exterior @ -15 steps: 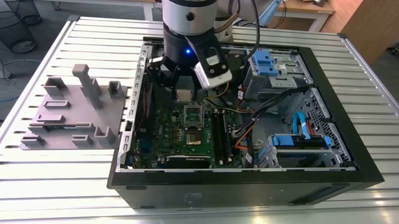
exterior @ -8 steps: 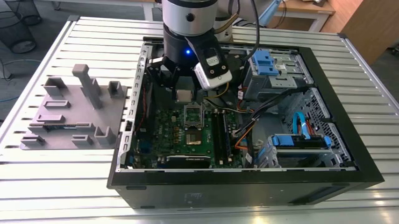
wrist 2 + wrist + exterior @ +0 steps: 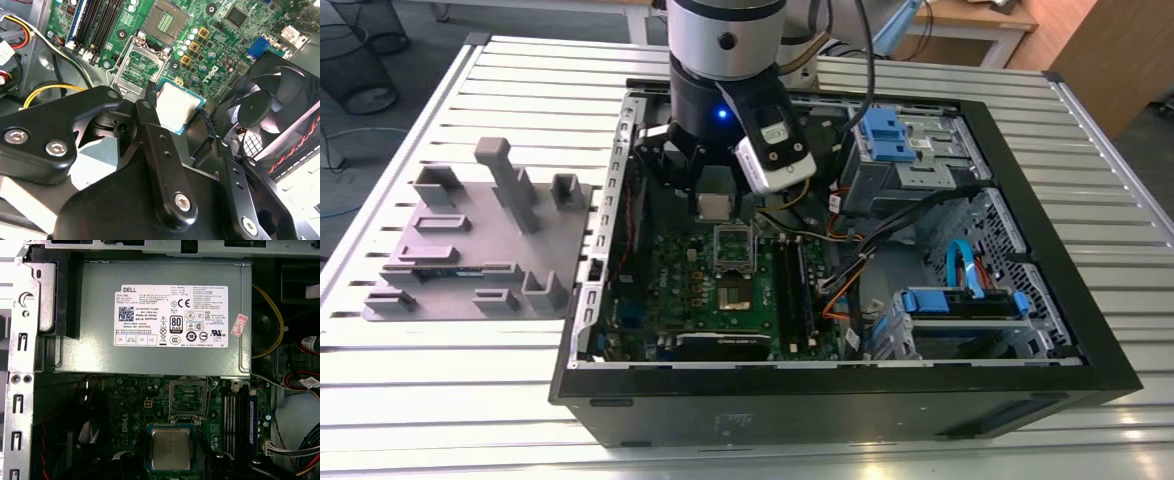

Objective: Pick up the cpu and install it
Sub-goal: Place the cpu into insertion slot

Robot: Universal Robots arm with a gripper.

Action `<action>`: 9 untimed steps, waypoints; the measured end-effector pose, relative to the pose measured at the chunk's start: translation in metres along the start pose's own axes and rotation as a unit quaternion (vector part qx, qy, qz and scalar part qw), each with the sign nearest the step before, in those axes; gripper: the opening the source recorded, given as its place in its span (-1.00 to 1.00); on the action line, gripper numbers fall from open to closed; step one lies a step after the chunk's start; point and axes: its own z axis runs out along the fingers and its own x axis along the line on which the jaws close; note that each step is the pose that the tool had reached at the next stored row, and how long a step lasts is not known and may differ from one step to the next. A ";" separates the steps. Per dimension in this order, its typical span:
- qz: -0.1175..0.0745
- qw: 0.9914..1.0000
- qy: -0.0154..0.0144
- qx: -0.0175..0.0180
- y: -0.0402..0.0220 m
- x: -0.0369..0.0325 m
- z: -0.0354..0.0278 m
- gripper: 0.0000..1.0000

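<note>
Silver-grey metal tops the small flat square cpu (image 3: 715, 207), which the exterior view shows clamped in the black two-fingered gripper (image 3: 715, 205) of the arm, inside the open black computer case (image 3: 854, 400). The chip lies flat, its metal face upward, over the green motherboard (image 3: 680, 290). It is just beyond the metal-framed square socket (image 3: 736, 243), toward the far wall of the case, and is not seated in it. A grey moulded fixture tray (image 3: 480, 240) rests on the white slatted table (image 3: 400, 380), well apart at the exterior view's left.

Second wrist view: the cpu (image 3: 177, 107) sits between the black fingers (image 3: 149, 95), one pressing on each of two opposite edges, so the gripper (image 3: 178, 108) is closed narrowly on it. A thin green border rims the metal top. The open socket (image 3: 137, 67) lies just beside it, uncovered. A black bladed fan (image 3: 265, 110) stands near the chip's other side.

First wrist view: the cpu (image 3: 171, 449) faces the camera squarely. Being square, it has no long axis; its edges run roughly parallel to the frame of the socket (image 3: 188, 399). It lies beside that socket, on the side away from the grey sheet-metal power supply (image 3: 160, 360). Black memory slots (image 3: 240, 415) run alongside the socket.
</note>
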 end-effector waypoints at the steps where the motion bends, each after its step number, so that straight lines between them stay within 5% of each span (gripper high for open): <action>1: 0.000 1.000 0.000 0.001 0.0000 0.0000 0.0004 -0.06; 9: 0.000 1.000 0.000 0.005 -0.0007 0.0001 0.0040 -0.06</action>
